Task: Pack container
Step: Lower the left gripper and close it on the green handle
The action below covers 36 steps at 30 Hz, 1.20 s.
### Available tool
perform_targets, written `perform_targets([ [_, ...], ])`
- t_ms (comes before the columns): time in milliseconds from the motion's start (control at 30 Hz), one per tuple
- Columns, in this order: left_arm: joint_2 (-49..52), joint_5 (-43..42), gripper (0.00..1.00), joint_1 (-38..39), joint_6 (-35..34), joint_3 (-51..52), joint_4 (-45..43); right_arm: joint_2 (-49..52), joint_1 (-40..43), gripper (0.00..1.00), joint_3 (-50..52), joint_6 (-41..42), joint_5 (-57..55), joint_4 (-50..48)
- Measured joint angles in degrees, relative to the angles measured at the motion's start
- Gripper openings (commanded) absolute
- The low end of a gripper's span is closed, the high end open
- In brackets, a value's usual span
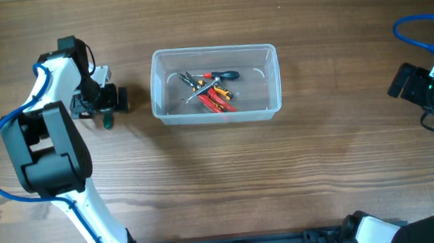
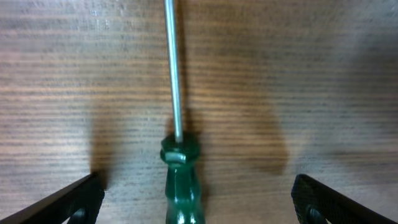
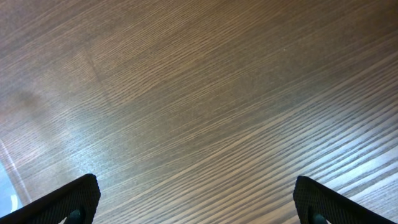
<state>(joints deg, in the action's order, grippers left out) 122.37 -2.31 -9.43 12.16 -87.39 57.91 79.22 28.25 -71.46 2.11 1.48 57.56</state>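
Seen from overhead, the container sits mid-table with a small heap of hand tools already inside. The left gripper hangs just to the left of the container, over a green-handled screwdriver that lies on the table, and the right gripper waits far off to the container's right. The left wrist view shows the jaws spread wide on either side of the screwdriver's handle, touching nothing, with the bare shaft running away from the camera. In the right wrist view that gripper's jaws are equally wide, with only wood grain between them. The risk is in the pickup. The round handle could roll or squirt out if the jaws close off-centre. A grip so far back could also let the long shaft droop and catch the container's rim on the way in.
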Motion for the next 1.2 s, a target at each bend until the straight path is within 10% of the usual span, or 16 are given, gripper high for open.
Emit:
perform_targets([
  [833, 0.00, 1.81, 0.99, 0.00, -0.07, 0.00, -0.85, 0.02, 0.00, 1.00, 0.00, 0.02, 0.00, 0.00],
  [1000, 0.00, 1.84, 0.66, 0.00, -0.35, 0.00, -2.01, 0.02, 0.00, 1.00, 0.00, 0.00, 0.00, 0.00],
  [1200, 0.00, 1.84, 0.54, 0.00, -0.44, 0.00, -2.05, 0.00, 0.00, 1.00, 0.00, 0.00, 0.00, 0.00],
])
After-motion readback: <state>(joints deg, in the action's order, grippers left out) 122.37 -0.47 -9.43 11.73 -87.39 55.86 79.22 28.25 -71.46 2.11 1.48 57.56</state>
